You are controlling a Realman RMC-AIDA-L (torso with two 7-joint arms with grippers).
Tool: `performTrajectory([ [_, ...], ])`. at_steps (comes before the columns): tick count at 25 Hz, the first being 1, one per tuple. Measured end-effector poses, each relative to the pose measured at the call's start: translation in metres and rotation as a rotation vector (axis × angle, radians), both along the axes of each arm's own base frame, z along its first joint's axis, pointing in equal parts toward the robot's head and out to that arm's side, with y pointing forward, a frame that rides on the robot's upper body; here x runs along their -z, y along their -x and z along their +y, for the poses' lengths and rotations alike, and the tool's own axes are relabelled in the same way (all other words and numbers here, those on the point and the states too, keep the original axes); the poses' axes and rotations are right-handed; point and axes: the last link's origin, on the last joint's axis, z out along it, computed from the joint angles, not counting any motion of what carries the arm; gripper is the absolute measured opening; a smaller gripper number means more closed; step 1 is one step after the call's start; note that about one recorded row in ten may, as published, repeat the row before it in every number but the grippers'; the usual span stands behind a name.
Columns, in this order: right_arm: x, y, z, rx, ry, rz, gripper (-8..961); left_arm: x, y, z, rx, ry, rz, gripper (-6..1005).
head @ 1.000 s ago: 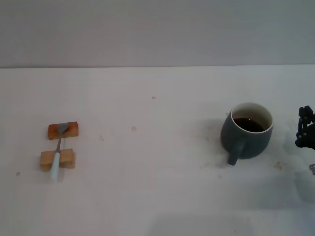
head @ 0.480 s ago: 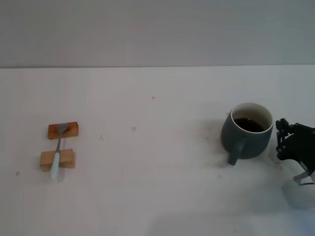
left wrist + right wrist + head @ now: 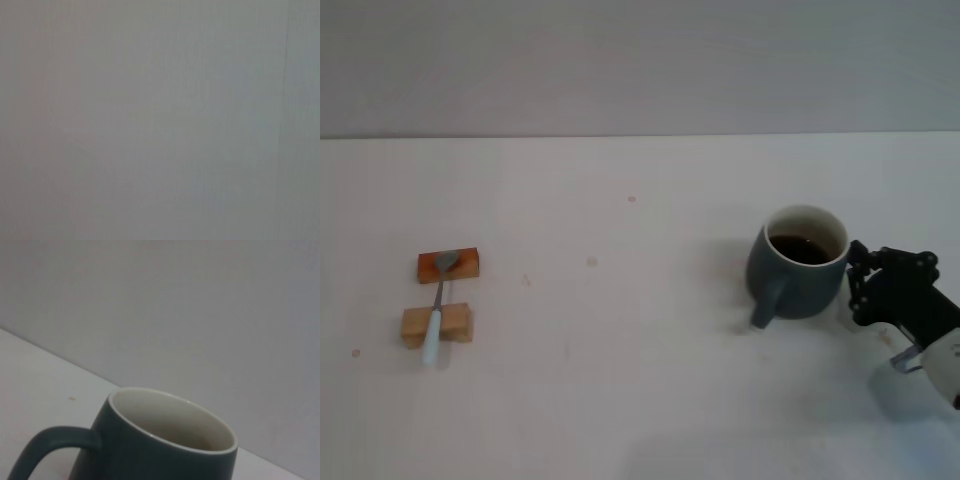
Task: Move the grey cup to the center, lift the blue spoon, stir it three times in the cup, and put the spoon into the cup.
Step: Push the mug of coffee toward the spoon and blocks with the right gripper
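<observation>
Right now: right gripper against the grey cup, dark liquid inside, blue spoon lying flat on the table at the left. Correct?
One thing is off. The blue spoon is not flat on the table; the head view shows it propped across two wooden blocks. The rest holds: the right gripper is at the side of the grey cup, which holds dark liquid.

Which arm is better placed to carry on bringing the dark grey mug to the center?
The right. Its gripper sits right against the dark grey mug with the loop handle, on that mug's right side. The left arm is nowhere in the head view, and its wrist camera shows only blank surface.
</observation>
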Motion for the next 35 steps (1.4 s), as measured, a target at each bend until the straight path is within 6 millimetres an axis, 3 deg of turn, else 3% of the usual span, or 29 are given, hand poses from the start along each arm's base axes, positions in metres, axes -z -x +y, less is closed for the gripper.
performTrajectory([
  [35, 0.023, 0.041, 0.022, -0.149, 0.124, -0.054, 50, -0.002, 0.001, -0.002, 0.004, -0.007, -0.003, 758],
])
